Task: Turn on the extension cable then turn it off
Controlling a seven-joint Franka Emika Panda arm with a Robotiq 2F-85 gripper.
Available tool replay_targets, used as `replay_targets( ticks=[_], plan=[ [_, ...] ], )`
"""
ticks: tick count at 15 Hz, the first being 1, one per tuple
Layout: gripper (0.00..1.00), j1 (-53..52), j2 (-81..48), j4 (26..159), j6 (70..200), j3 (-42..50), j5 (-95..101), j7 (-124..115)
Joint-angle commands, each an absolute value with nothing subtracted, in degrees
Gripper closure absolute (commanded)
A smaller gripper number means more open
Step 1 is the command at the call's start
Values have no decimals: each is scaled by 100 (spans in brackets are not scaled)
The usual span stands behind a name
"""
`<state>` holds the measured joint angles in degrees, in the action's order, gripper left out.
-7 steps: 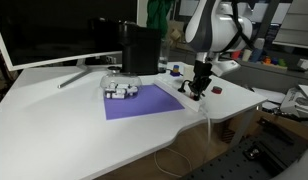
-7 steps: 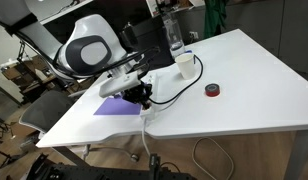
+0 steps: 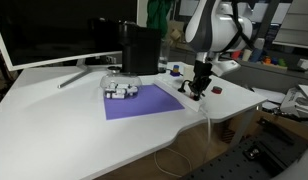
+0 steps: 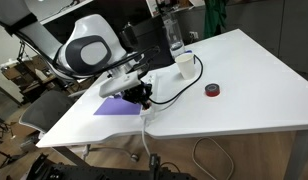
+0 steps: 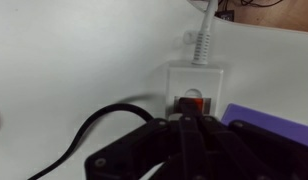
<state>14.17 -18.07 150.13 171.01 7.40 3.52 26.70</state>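
The white extension cable block (image 5: pixel 194 85) lies on the white table, its grey cord (image 5: pixel 202 40) running off the top of the wrist view. Its red switch (image 5: pixel 193 103) sits just beyond my fingertips. My gripper (image 5: pixel 188 120) is shut, fingers together, its tip on or right at the near edge of the switch; contact cannot be told for sure. In both exterior views the gripper (image 3: pixel 197 90) (image 4: pixel 144 97) points down at the table's front edge beside the purple mat, and it hides part of the block.
A purple mat (image 3: pixel 142 102) (image 4: pixel 112 106) holds small white objects (image 3: pixel 120 89). A black cable (image 4: pixel 184 85) loops past a white cup (image 4: pixel 183 63). A red-and-black round object (image 4: pixel 212 91), a black box (image 3: pixel 141 48) and a monitor (image 3: pixel 54 30) stand around.
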Motion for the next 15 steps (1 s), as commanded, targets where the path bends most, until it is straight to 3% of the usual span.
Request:
replay_targets(
  ticks=[1,15],
  plan=[
    [100,1807,-2576,14451,16588,597,284,2512],
    [100,2168,-2421,13485,13847,360,-926,2949]
  ],
)
